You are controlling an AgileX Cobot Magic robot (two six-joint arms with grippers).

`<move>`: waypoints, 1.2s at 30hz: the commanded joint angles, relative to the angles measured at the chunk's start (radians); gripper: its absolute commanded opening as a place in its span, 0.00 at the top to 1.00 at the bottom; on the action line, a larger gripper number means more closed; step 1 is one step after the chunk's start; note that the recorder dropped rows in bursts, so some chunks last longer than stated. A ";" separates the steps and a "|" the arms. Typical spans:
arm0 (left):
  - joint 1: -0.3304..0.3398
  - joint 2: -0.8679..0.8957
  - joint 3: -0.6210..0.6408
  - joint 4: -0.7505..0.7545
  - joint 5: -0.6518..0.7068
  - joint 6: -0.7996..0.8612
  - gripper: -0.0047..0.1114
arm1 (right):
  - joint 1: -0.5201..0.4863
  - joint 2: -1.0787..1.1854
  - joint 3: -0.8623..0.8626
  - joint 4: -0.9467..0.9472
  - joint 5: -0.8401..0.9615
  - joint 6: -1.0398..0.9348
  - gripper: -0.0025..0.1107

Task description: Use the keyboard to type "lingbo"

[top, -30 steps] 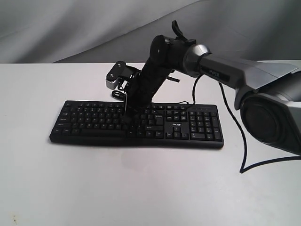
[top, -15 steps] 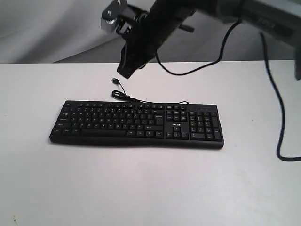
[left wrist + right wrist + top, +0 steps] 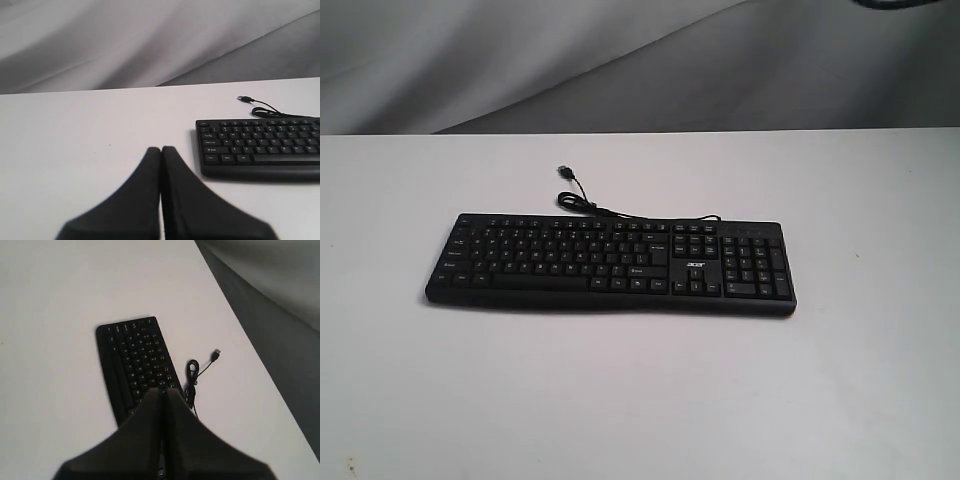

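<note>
Right gripper [image 3: 162, 391], clenched shut, hangs high over the keyboard [image 3: 136, 360] at frame centre; I'd descend vertically, touching one key with the tip alone.

keyboard [image 3: 610, 265] top: unobstructed | cable [image 3: 564, 172] (looped) behind | sides apparently open

1. I log a long flat black plastic keyboard [image 3: 610, 262]: black body, black keys, white legends, small white logo [image 3: 695, 264].
2. Its thin black cable [image 3: 582, 200]: black along all I can see.
3. The flat white tabletop [image 3: 640, 400]: plain white, no pattern.
4. The draped cloth backdrop [image 3: 520, 60]: plain grey, with lighter and darker folds.
5. My left gripper [image 3: 161, 150] and right gripper [image 3: 162, 392]: both matte black.
</note>
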 commanded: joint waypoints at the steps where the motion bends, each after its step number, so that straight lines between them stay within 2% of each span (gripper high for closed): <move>1: 0.001 -0.004 0.005 -0.004 -0.007 -0.002 0.96 | -0.004 -0.231 0.275 -0.016 -0.207 0.009 0.98; 5: 0.001 -0.004 0.005 -0.004 -0.007 -0.002 0.96 | -0.004 -0.469 0.582 -0.014 -0.606 0.061 0.98; 7: 0.001 -0.004 0.005 -0.004 -0.007 -0.002 0.96 | -0.004 -0.561 0.710 0.007 -0.722 0.153 0.98; 9: 0.001 -0.004 0.005 -0.004 -0.007 -0.002 0.96 | -0.004 -0.654 0.820 0.023 -0.729 0.232 0.98; 12: 0.001 -0.004 0.005 -0.004 -0.007 -0.002 0.96 | -0.004 -0.762 0.925 0.023 -0.729 0.241 0.98; 19: 0.001 -0.004 0.005 -0.004 -0.007 -0.002 0.96 | -0.006 -0.948 0.952 -0.109 -0.749 0.280 0.98; 24: 0.001 -0.004 0.005 -0.004 -0.007 -0.002 0.96 | -0.006 -1.005 0.958 -0.361 -0.711 0.603 0.98; 27: 0.001 -0.004 0.005 -0.004 -0.007 -0.002 0.96 | -0.009 -1.000 0.976 -0.440 -0.684 0.670 0.98; 30: 0.001 -0.004 0.005 -0.004 -0.007 -0.002 0.96 | -0.095 -1.025 1.062 -0.421 -0.770 0.670 0.98; 36: 0.001 -0.004 0.005 -0.004 -0.007 -0.002 0.96 | -0.364 -1.168 1.344 -0.327 -0.970 0.656 0.98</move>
